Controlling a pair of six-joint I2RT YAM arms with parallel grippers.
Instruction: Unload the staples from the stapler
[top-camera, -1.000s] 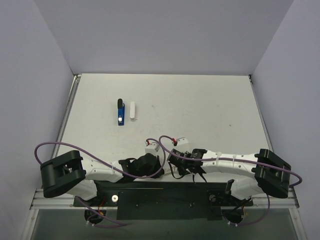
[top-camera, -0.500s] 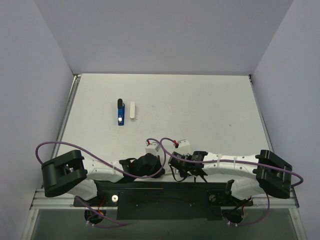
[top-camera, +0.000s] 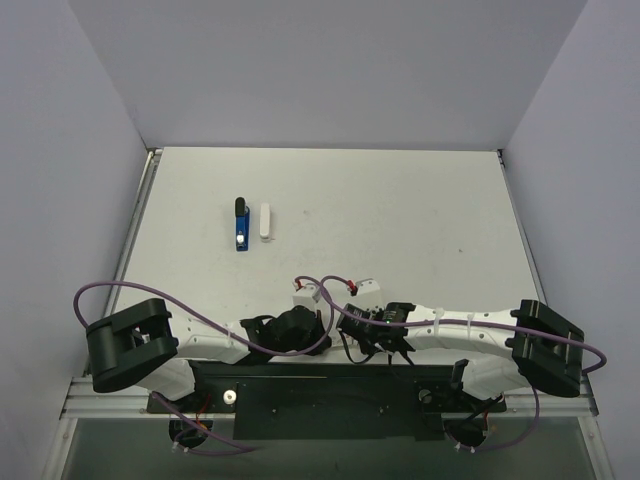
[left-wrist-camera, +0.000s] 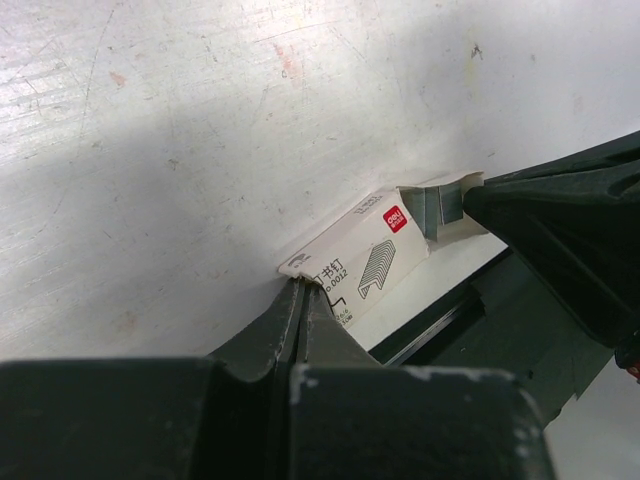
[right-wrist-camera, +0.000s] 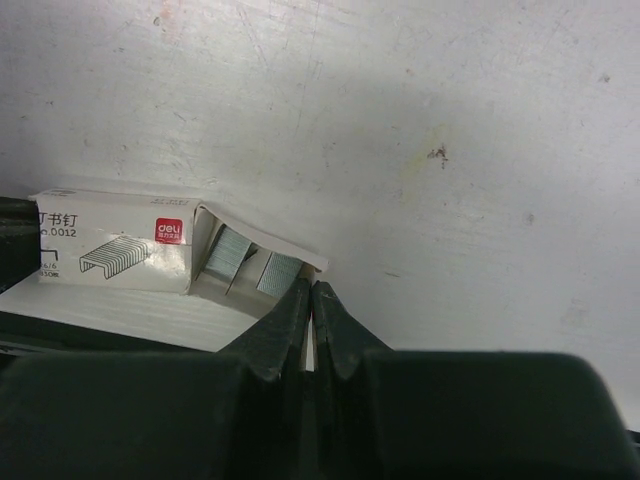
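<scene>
— Where is the stapler (top-camera: 240, 224)?
— It lies well beyond the staple box (left-wrist-camera: 365, 255), further left.
— And the grippers?
— The left gripper (left-wrist-camera: 302, 292) and right gripper (right-wrist-camera: 312, 292) are both closed, tips at that box.

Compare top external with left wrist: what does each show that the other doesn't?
Top external only: the stapler with a white piece beside it, apart from both arms. Left wrist only: the staple box, flap open, staple strips inside. Both: the table, left gripper and right gripper, both shut, close together.
</scene>
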